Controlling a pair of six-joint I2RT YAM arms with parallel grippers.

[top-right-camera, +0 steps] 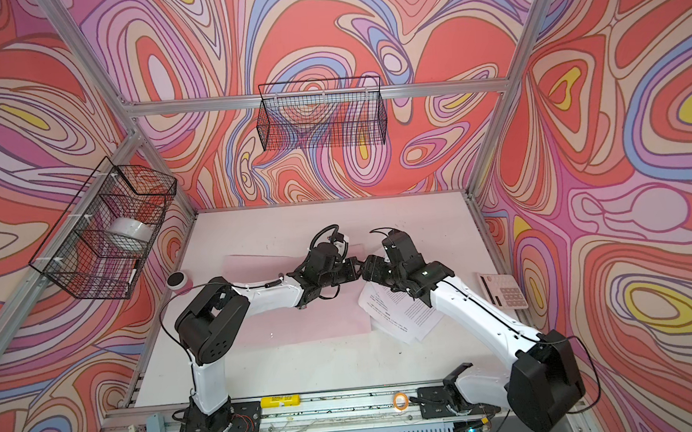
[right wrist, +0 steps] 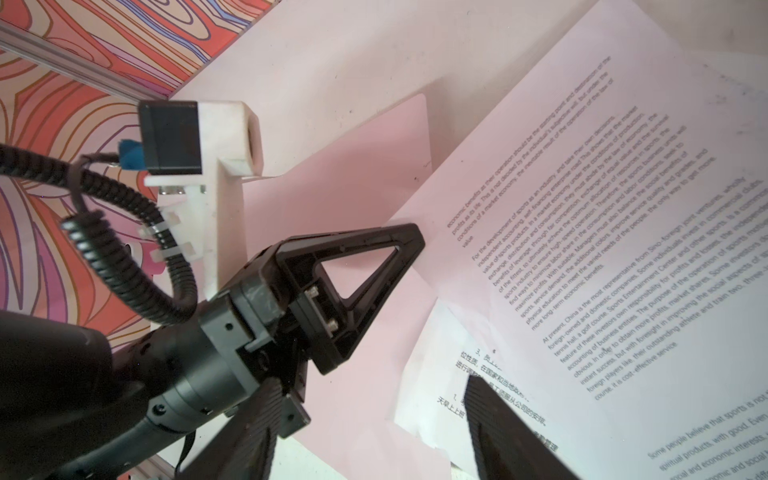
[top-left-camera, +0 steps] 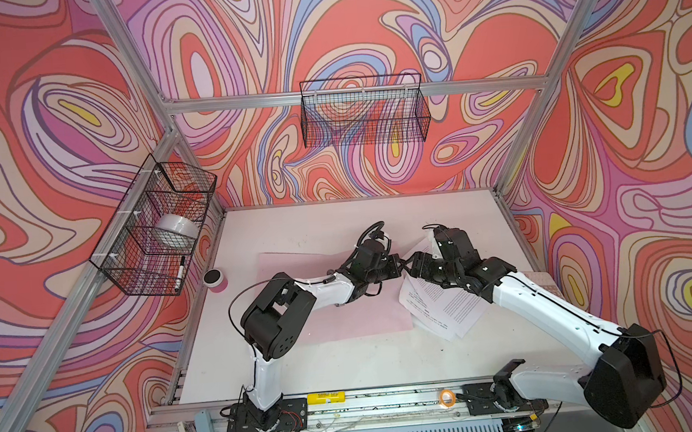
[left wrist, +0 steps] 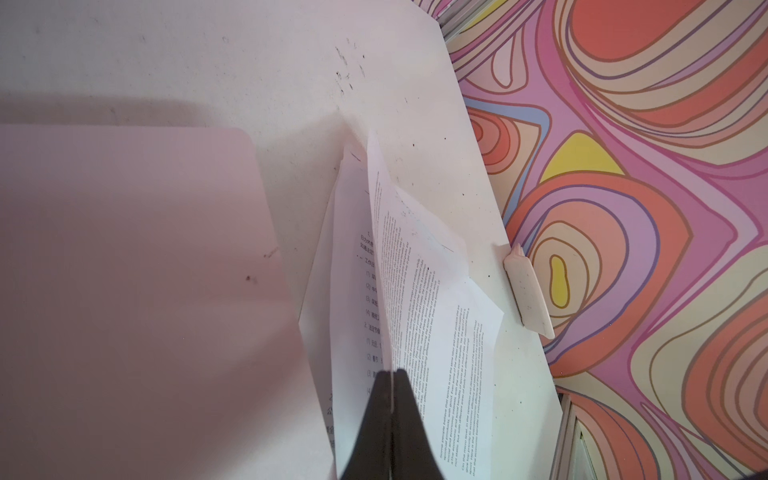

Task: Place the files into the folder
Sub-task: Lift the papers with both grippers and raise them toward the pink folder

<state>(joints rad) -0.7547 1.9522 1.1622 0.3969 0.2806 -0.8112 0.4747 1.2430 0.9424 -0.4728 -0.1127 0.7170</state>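
The pale pink folder [top-left-camera: 285, 265] lies flat mid-table, partly under my left arm. To its right the files [top-left-camera: 446, 308], white printed sheets, lie fanned, their left edges overlapping the folder [left wrist: 124, 270]. My left gripper [left wrist: 390, 376] is shut on the edge of the top sheet of the files [left wrist: 436, 316], which stands raised over a sheet with list lines. In both top views the left gripper [top-left-camera: 400, 260] meets my right gripper [top-left-camera: 413, 264] at that edge. The right gripper [right wrist: 370, 419] is open above the files [right wrist: 602, 249] and folder [right wrist: 374, 166], holding nothing.
A calculator [top-right-camera: 506, 293] lies by the right table edge. A pink cup with a black lid [top-left-camera: 215, 279] stands at the left edge. Wire baskets hang on the left wall [top-left-camera: 153, 230] and back wall [top-left-camera: 364, 111]. A yellow block [top-left-camera: 325, 397] and tape ring [top-left-camera: 446, 397] sit on the front rail.
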